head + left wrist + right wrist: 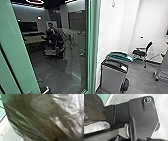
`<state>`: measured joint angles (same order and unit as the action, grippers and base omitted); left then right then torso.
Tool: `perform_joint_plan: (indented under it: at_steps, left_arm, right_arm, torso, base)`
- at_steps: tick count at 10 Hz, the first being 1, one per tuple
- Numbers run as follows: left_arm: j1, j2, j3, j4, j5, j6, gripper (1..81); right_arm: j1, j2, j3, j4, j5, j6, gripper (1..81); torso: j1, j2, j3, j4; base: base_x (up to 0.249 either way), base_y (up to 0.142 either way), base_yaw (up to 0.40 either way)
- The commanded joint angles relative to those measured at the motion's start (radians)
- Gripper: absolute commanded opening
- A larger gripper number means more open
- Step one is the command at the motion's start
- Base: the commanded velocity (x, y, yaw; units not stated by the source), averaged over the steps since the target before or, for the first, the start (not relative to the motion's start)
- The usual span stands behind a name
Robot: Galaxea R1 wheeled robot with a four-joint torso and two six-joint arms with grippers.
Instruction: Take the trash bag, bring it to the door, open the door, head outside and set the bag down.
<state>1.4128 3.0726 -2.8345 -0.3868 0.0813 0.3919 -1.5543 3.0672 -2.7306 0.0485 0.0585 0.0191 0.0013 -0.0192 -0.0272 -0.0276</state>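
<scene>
The dark, shiny trash bag (37,119) hangs wrinkled and bulging close to the camera in the left wrist view. Part of the same dark plastic bag (94,110) reaches in beside the robot's base in the right wrist view. What holds the bag cannot be made out. In the head view a green door frame (93,45) borders a dark glass panel (57,72), with a shiny curved piece at its bottom edge.
Right of the frame stands a grey bin (112,75) with a teal top (120,55), against a white wall. A black chair (142,52) is farther back. Through or on the glass, a person (51,27) shows small near a table (35,39).
</scene>
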Motion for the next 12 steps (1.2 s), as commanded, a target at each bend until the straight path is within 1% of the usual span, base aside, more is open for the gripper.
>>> perform_joint_plan:
  at_steps: [1, 3, 6, 7, 12]
  left_arm:
    - [-0.064, -0.001, 0.0, 0.005, 0.06, 0.005, 1.0]
    - [-0.065, -0.001, -0.002, 0.005, 0.06, 0.005, 1.0]
    - [-0.065, -0.004, -0.002, 0.005, 0.06, 0.005, 1.0]
    - [-0.065, -0.004, 0.0, 0.003, 0.06, 0.005, 1.0]
    - [-0.065, -0.001, 0.0, 0.003, 0.06, 0.005, 1.0]
  right_arm:
    - [0.042, 0.009, 0.003, -0.007, -0.055, -0.004, 81.1]
    - [0.042, 0.009, 0.003, -0.007, -0.055, -0.004, 81.1]
    - [0.042, 0.009, 0.003, -0.007, -0.055, -0.004, 81.1]
    - [0.042, 0.009, 0.003, -0.007, -0.055, -0.004, 81.1]
    - [0.042, 0.009, 0.003, -0.007, -0.055, -0.004, 81.1]
  torso:
    - [0.0, 0.0, 0.0, 0.0]
    - [0.0, 0.0, 0.0, 0.0]
    - [0.0, 0.0, 0.0, 0.0]
    - [0.0, 0.0, 0.0, 0.0]
    - [0.0, 0.0, 0.0, 0.0]
  base:
    - [0.0, 0.0, 0.0]
    - [0.0, 0.0, 0.156]
    - [0.0, 0.0, 0.297]
    - [0.0, 0.086, 0.0]
    - [0.0, 0.0, 0.0]
